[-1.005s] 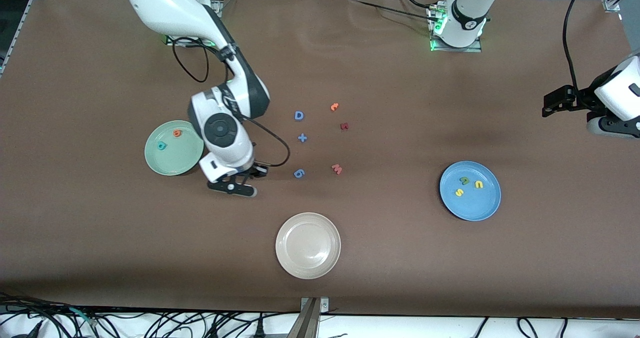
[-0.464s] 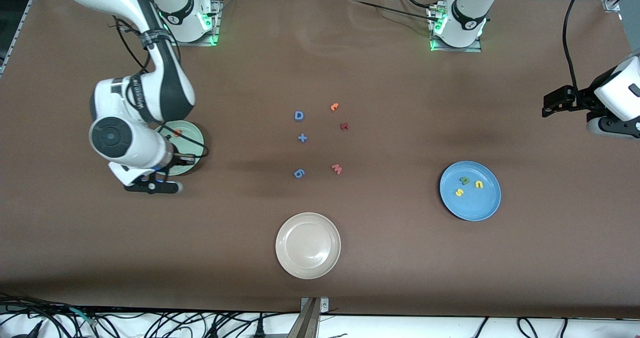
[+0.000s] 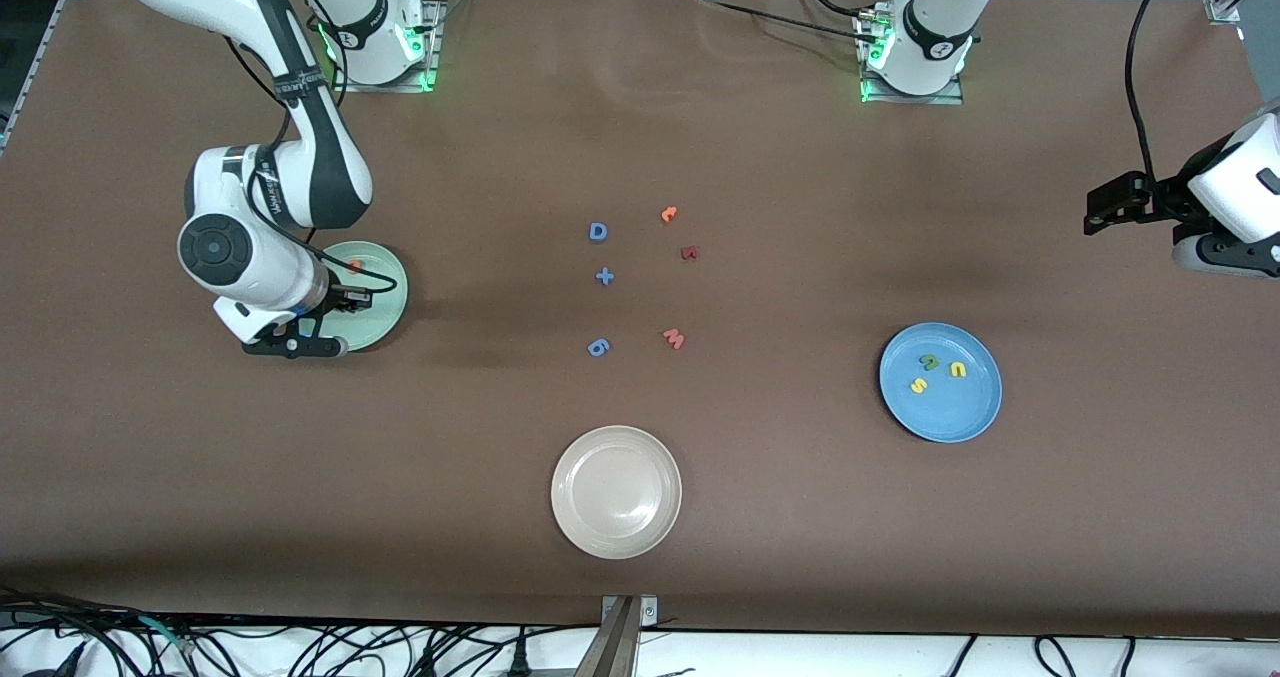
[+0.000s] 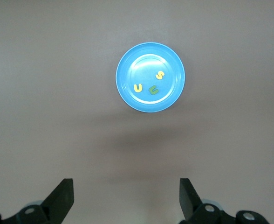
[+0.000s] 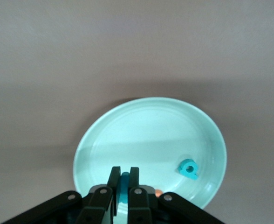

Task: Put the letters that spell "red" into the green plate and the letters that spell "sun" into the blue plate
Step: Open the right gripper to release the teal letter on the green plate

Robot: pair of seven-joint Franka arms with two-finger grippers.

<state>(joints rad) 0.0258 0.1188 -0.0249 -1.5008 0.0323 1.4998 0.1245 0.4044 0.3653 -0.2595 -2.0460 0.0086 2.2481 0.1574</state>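
Observation:
My right gripper [image 3: 352,301] hangs over the green plate [image 3: 388,302], shut on the slim teal "r" [image 5: 124,183]. In that plate [image 5: 146,135] lie the teal "d" [image 5: 189,168] and the orange "e" [image 3: 354,266], which the hand partly hides. The blue plate [image 3: 962,425] toward the left arm's end holds the yellow "s" [image 3: 918,385], the dark green letter [image 3: 929,362] and the yellow "u" shape [image 3: 958,369]. High over that end of the table my left gripper [image 4: 126,198] waits open and empty, with the blue plate [image 4: 127,100] far below it.
Mid-table lie a blue "D" [image 3: 598,232], a blue plus [image 3: 604,277], a blue "6" [image 3: 598,347], a pink "M" [image 3: 674,338], an orange hooked letter [image 3: 669,214] and a dark red letter [image 3: 688,253]. A beige-white plate [image 3: 616,492] sits nearer the front camera.
My right arm has swung from beside the middle letters toward its own end and now holds the "r" over the green plate. The left arm has not moved.

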